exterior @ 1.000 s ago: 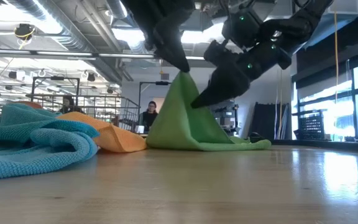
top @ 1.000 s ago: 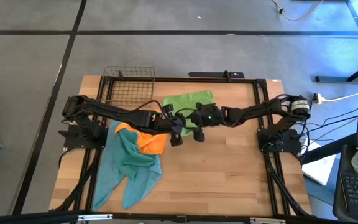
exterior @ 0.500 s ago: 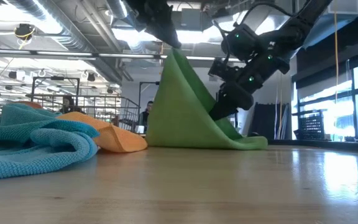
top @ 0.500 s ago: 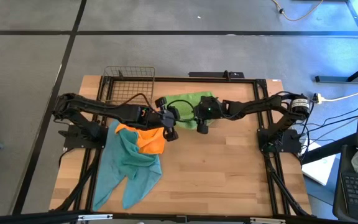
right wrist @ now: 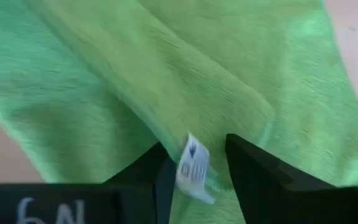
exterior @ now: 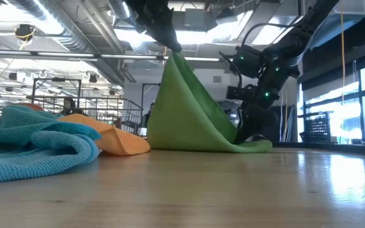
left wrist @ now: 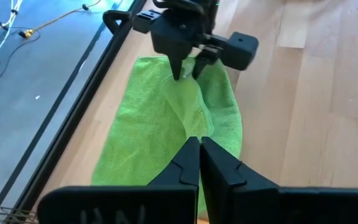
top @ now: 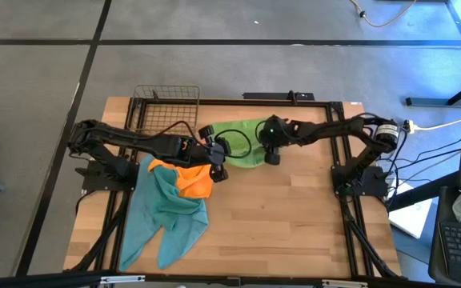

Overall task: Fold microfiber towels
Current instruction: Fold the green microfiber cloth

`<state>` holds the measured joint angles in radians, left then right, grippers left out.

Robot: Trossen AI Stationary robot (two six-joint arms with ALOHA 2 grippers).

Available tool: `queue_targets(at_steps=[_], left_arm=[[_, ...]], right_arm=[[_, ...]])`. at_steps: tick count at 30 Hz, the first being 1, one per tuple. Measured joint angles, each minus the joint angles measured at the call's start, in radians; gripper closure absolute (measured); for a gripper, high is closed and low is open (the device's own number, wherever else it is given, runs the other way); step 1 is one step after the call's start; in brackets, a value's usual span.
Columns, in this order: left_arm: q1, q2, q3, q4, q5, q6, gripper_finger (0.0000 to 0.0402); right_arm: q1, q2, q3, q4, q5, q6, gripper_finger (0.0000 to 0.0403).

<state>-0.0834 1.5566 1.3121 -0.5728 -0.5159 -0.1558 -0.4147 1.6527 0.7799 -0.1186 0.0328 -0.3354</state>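
While the left gripper (exterior: 172, 45) keeps pinching the green towel (exterior: 189, 114), the right gripper (right wrist: 194, 163) has dropped, half-open.

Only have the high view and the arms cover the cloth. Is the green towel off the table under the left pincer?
Observer: Partly. In the low view the left pincer holds one point of the green towel raised; the rest drapes to the table like a tent.
Operator: Grip solid?
Observer: In the left wrist view its fingers are shut on a pinch of cloth.
Operator: Right pincer?
Observer: In the right wrist view the right pincer is open at the towel's edge, with a white label between its fingers.
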Motion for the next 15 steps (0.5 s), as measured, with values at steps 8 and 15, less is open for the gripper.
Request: queue_targets(at_steps=[8,15], left_arm=[[0.0,0.0,0.0,-0.029,-0.001,-0.001,0.0401],[0.0,0.0,0.0,-0.07,-0.001,-0.002,0.0401]], right_arm=[[-0.049,-0.001,0.001,-0.052,0.001,0.015,0.0333],[-0.046,-0.063,0.016,-0.142,-0.012,0.01,0.0392]])
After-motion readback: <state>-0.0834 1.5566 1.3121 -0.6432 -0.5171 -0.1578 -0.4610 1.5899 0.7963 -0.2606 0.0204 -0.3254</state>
